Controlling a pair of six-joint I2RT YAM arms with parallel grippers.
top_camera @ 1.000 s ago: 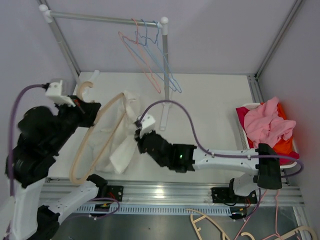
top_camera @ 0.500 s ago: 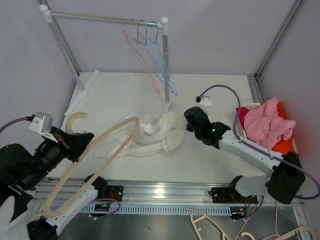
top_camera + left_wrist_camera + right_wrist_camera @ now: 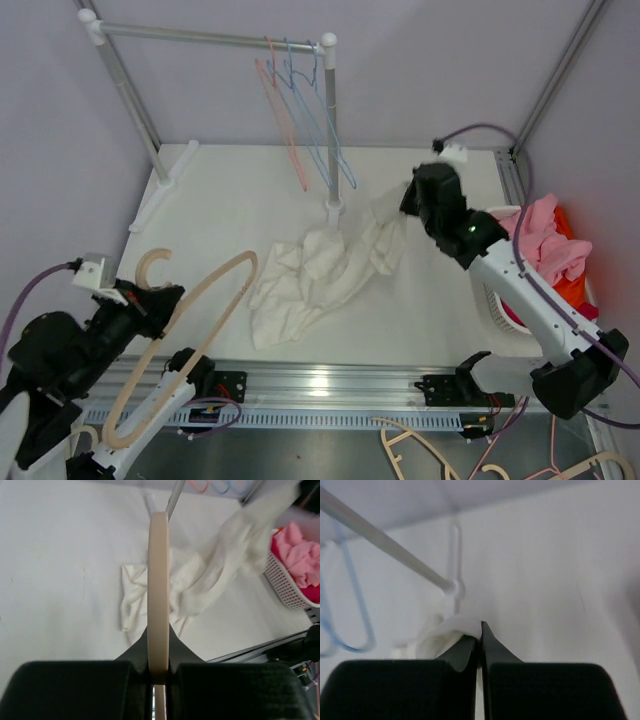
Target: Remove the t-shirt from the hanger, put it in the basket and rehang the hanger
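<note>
On the counter (image 3: 230, 200): the white t-shirt (image 3: 320, 275) lies crumpled in a long strip, running from the foot of the rack (image 3: 328, 120) toward the near edge, free of the hanger (image 3: 190, 320).
At the shirt's far right end: a bunch of cloth is lifted clear of the counter, pinched in the right gripper (image 3: 418, 208).
From the right wrist: that gripper is closed tight on the fold, its fingers nearly meeting, with white cloth bulging just to the left of them.
At the near left corner: the left gripper (image 3: 150, 300) is clamped on the hanger, its fingers pressed to either side of the beige bar.
Hanger's place: held over the front left edge of the counter, hook end beside the gripper, apart from the t-shirt and bare.
At the back: the rack stands upright, with pink and blue wire hangers (image 3: 300, 110) on its rail.
At the right edge: a white basket (image 3: 495, 300) holds pink clothes (image 3: 540, 245).
</note>
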